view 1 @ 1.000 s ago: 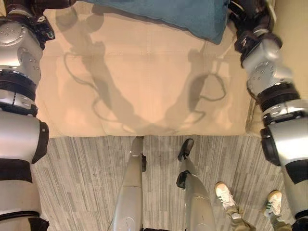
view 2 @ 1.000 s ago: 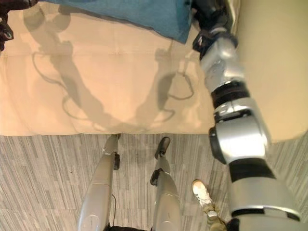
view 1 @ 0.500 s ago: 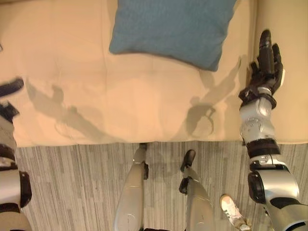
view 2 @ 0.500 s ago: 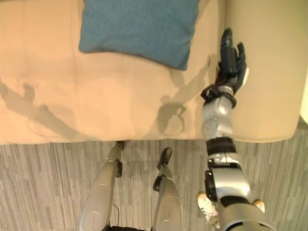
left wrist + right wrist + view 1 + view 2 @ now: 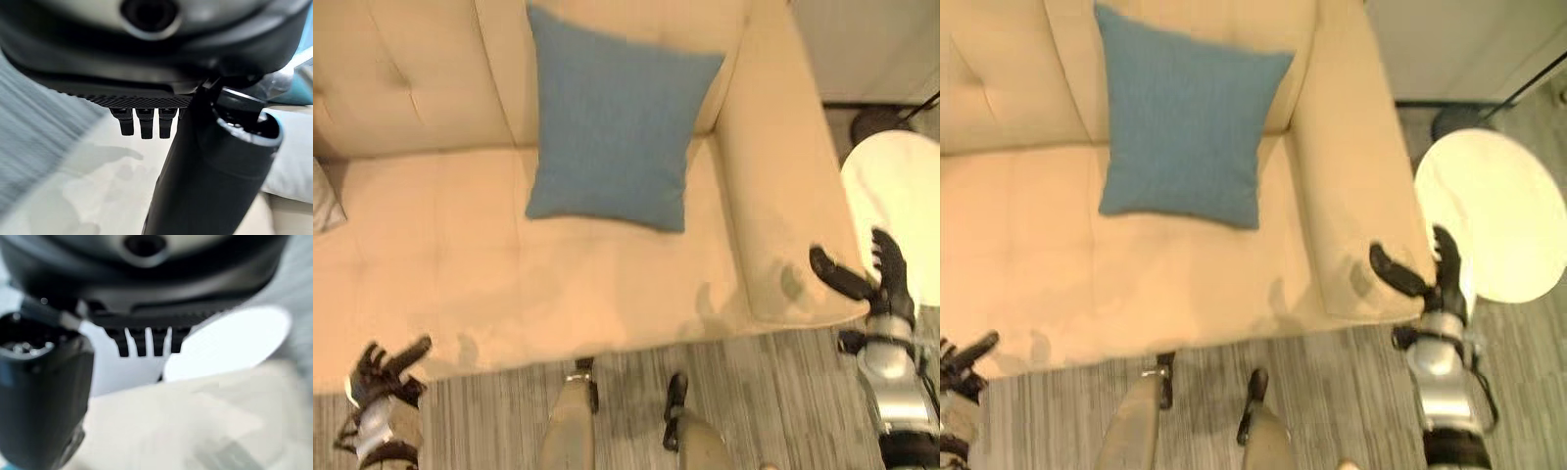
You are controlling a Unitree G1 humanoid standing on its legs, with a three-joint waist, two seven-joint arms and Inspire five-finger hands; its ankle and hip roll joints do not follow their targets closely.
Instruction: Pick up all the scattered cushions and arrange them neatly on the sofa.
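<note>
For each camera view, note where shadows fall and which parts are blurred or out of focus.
Left eye view: soft shadows lie on the sofa seat near its front edge, and the blue cushion is fairly clear. Right eye view: a shadow marks the sofa arm beside the right hand. Left wrist view: the left hand is sharp, the floor streaked. Right wrist view: the round white table is glary and soft.

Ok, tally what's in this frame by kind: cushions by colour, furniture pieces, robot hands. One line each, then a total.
Blue cushions: 1, blue cushion propped against the sofa back.
Grey cushions: 1, grey cushion, partly visible at the view's left edge.
Sofas: 1, beige sofa.
Round tables: 1, white round table.
Robot hands: 2, left hand, right hand, both holding nothing.
Total: 6.
</note>
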